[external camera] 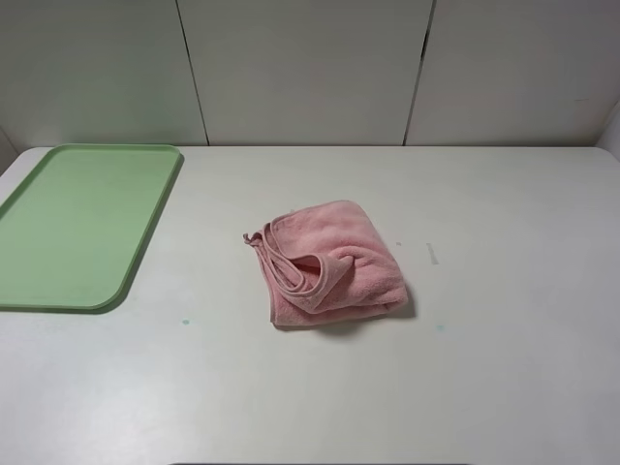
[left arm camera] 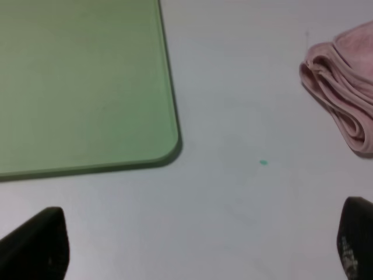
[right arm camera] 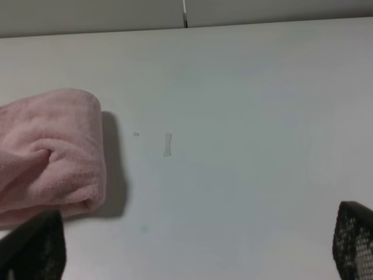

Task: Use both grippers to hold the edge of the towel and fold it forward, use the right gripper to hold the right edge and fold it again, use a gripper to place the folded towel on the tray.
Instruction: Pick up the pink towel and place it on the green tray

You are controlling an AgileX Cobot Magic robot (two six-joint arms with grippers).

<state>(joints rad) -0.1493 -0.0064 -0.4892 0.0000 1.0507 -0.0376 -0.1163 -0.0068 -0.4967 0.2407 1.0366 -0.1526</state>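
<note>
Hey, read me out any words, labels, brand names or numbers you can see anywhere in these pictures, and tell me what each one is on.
None: no readable text in any view.
The towel shows no legible label.
The tray is plain green, no brand or number.
The table carries only a small pale mark and tiny teal specks, none of them letters or digits.

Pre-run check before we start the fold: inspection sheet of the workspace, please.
Surface: white table, a few small specks and a faint scuff.
Job's things: pink towel bunched mid-table, not flat; green tray at far left, apart from towel, bare.
Clutter: nothing seen.
Grippers: left gripper and right gripper both open, holding nothing, out of the high view; only black fingers show.
Cables: nothing seen.
Surroundings: pale wall panels behind table.
</note>
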